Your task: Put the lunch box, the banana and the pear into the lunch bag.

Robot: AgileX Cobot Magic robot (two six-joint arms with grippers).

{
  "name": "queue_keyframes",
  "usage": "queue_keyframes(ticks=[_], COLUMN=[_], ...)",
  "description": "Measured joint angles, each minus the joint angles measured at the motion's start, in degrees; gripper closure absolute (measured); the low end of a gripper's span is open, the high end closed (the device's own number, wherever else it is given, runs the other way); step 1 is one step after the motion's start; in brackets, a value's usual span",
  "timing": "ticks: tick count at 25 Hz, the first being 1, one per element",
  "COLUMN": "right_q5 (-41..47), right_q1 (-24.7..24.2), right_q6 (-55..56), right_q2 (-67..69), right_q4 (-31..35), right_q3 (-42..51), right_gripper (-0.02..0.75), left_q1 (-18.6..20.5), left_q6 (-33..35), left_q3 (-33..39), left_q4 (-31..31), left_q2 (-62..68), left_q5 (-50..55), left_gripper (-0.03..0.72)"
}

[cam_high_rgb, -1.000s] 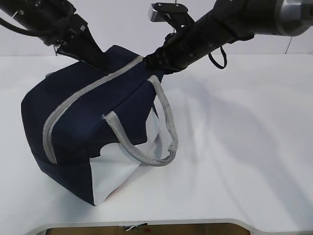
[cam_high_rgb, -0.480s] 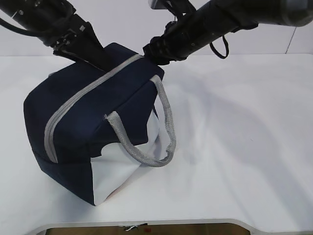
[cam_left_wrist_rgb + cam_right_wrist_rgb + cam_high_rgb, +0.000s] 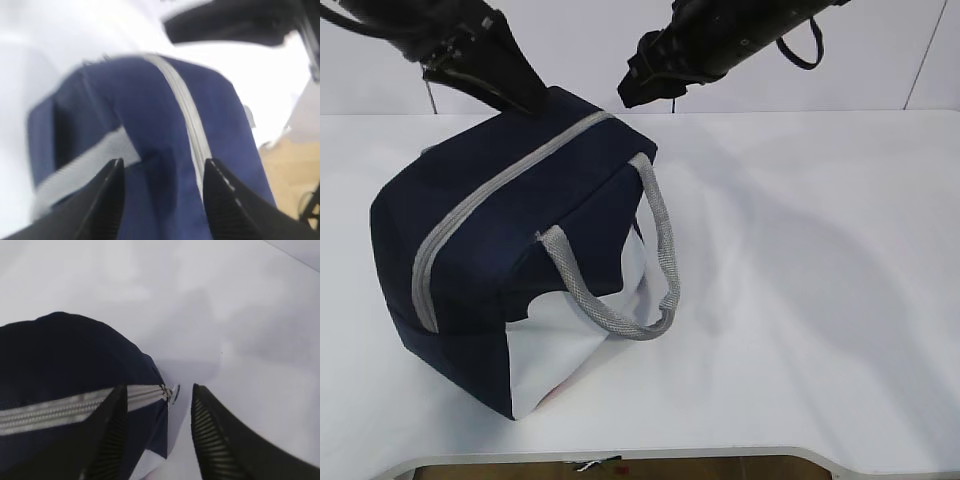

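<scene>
The navy lunch bag (image 3: pixel 500 250) stands on the white table with its grey zipper (image 3: pixel 505 178) closed along the top. It fills the left wrist view (image 3: pixel 150 110). My left gripper (image 3: pixel 527 100) is open, just above the bag's far top edge, with its jaws spread over the fabric (image 3: pixel 162 162). My right gripper (image 3: pixel 632 90) is open and empty, a little above the bag's far right corner. In the right wrist view (image 3: pixel 159 386) its jaws straddle the zipper pull (image 3: pixel 172 392) without touching it. The lunch box, banana and pear are out of view.
A grey webbing handle (image 3: pixel 660 250) hangs over the bag's white side panel (image 3: pixel 555 350). The white table (image 3: pixel 820 300) stretches to the right of the bag, and its front edge (image 3: pixel 720 455) runs along the bottom. The right arm (image 3: pixel 235 22) shows above the bag in the left wrist view.
Both grippers have risen off the bag's top. The right gripper has lifted away from the zipper end, and the bag has settled slightly.
</scene>
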Motion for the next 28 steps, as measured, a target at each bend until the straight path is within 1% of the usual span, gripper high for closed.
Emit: queue_keyframes(ticks=[5,10,13,17,21,24,28], right_q5=[1.7,6.4,11.3,18.9,25.7,26.7,26.9], right_q1=[0.0,0.0,0.0,0.0,0.0,0.0,0.0], right_q6=[2.3,5.2,8.5,13.9,18.1,20.9,23.9], right_q2=[-3.5,-6.4,-8.2,-10.5,-12.4,-13.4,-16.0], right_q4=[-5.3,-10.2,-15.4,-22.6,-27.2,-30.2,-31.5], right_q3=[0.0,-0.3,-0.4,-0.4,-0.4,-0.4,-0.4], right_gripper=[0.379,0.379,0.379,0.380,0.379,0.379,0.380], left_q1=[0.0,0.0,0.0,0.0,-0.1,-0.9,-0.9], left_q6=[-8.5,-15.8,-18.9,-21.8,-24.2,-24.8,-25.0], left_q3=[-4.8,-5.3,-5.3,-5.3,-5.3,-5.3,-5.3], left_q4=[7.8,11.7,16.5,23.1,29.5,31.0,31.4], left_q2=[0.0,0.0,-1.1,-4.9,-9.6,-13.2,-18.1], left_q5=[0.5,1.0,1.1,1.2,1.5,1.9,2.3], left_gripper=[0.300,0.300,0.300,0.300,0.300,0.307,0.309])
